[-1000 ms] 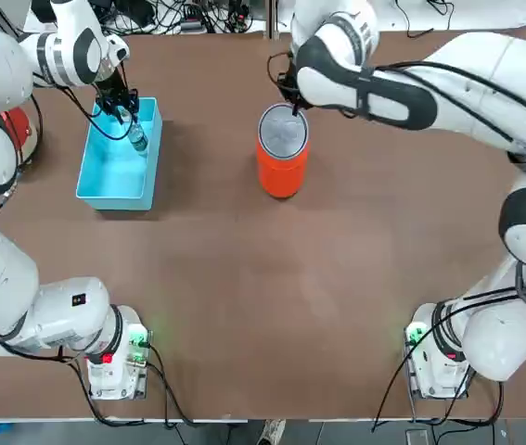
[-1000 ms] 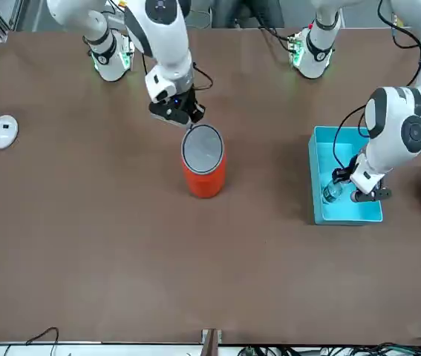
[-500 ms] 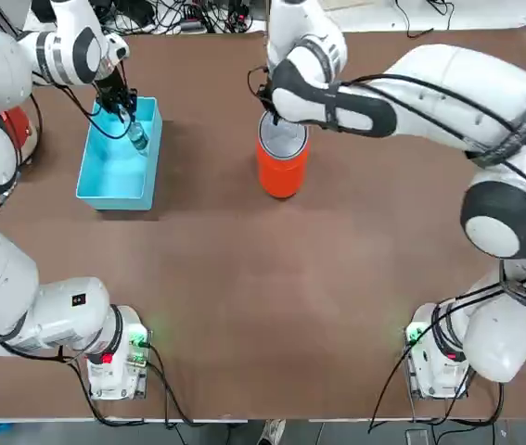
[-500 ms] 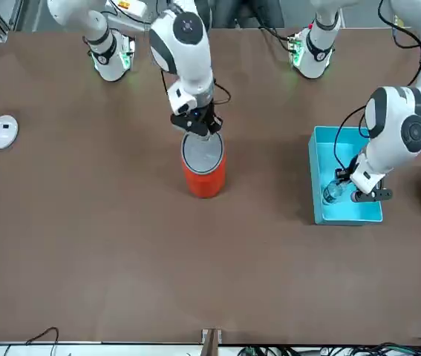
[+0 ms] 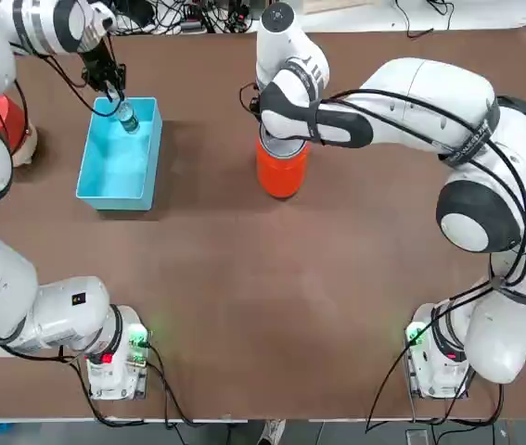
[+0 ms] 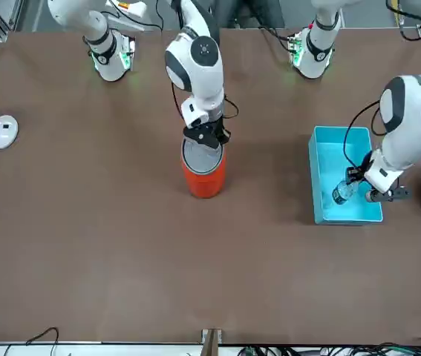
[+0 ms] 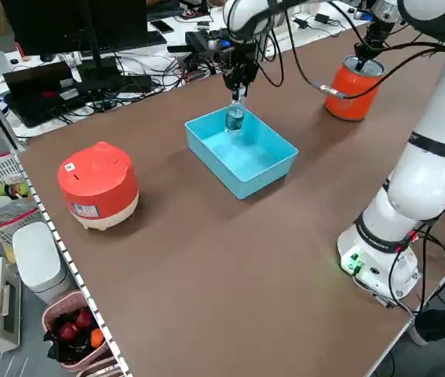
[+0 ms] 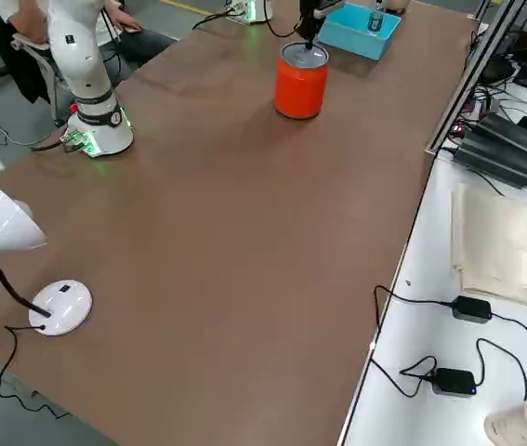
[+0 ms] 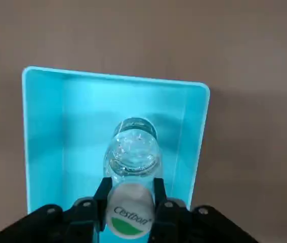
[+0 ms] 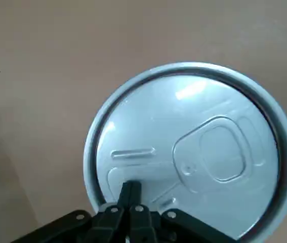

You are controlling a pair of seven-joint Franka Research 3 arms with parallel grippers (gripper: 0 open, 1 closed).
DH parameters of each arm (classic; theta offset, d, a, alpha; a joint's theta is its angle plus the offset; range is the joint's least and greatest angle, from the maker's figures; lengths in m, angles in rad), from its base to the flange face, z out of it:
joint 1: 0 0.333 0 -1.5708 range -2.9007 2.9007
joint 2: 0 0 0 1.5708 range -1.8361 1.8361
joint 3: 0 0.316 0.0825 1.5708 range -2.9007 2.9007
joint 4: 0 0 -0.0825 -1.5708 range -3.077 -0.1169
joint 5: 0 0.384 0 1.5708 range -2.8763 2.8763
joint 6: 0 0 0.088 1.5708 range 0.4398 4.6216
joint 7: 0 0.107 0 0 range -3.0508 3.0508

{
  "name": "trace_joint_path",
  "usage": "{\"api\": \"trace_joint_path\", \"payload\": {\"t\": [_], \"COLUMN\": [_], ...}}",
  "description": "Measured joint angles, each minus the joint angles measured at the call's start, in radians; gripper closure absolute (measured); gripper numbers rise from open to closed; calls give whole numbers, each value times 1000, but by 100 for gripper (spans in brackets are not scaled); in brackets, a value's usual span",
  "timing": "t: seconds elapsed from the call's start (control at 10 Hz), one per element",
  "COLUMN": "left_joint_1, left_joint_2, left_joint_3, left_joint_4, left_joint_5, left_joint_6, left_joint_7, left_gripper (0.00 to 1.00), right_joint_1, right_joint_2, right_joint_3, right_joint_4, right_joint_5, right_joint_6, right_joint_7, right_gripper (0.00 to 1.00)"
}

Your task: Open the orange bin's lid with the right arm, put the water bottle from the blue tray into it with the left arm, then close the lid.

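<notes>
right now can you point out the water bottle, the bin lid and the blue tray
water bottle (image 9: 131,154): left wrist view, its clear body below the cap.
bin lid (image 10: 199,152): right wrist view, middle of the grey top.
blue tray (image 5: 114,171): top view, bare floor.

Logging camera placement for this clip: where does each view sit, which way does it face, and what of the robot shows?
Top: overhead; both arms and bases, orange bin, blue tray.
Front: across the table, facing the robot; right hand on the lid.
Left side: raised, diagonal; left hand, water bottle.
Right side: raised, diagonal; right base.
Left wrist: own fingers on the bottle cap.
Right wrist: closed fingers on the lid.
Shared: top and front show bin and tray.
</notes>
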Motion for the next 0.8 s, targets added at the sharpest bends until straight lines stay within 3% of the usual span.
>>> {"api": "trace_joint_path", "payload": {"t": [0.5,0.6,0.8], "left_joint_1": [0,0,-3], "left_joint_2": [-2,-2,-4], "left_joint_3": [-7,-7,-10], "left_joint_4": [47,61,142], "left_joint_5": [0,-2,-45], "left_joint_6": [-56,-68,-163], "left_joint_7": [-2,-2,-19], "left_gripper": [63,63,63], "right_joint_1": [17,15,5], "right_joint_2": [14,16,21], "right_joint_3": [-1,-2,-10], "right_joint_4": [6,19,102], "right_joint_5": [-94,-94,-46], "right_joint_6": [32,6,-151], "right_joint_7": [88,82,24], "right_gripper": [99,99,99]}}
